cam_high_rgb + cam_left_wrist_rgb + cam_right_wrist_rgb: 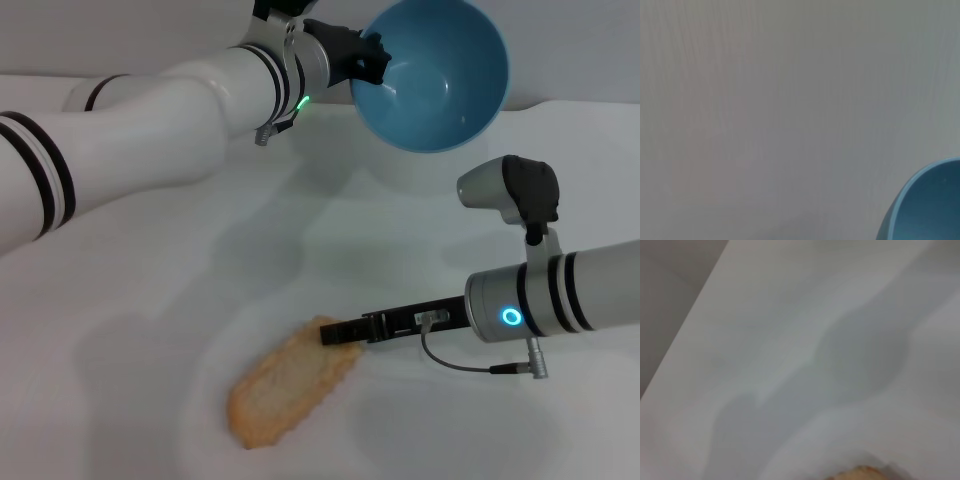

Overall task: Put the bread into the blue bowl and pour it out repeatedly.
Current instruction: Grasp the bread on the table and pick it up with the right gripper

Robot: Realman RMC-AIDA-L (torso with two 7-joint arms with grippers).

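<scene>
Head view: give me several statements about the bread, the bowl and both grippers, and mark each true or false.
1. The bread lies on the table. True.
2. The bowl stands upright on the table. False: the left gripper holds it in the air, tipped on its side.
3. The bowl is empty. True.
4. The right gripper is far from the bread. False: its tip is at the bread's end.
5. The bread shows a striped top. False: the plain tan side faces up.

A curved piece of the blue bowl (pixel 930 207) fills one corner of the left wrist view, its glossy light-blue rim arcing across with the darker inside beyond it. The rest is a plain pale surface (pixel 765 110), faintly shaded near the bowl.
</scene>
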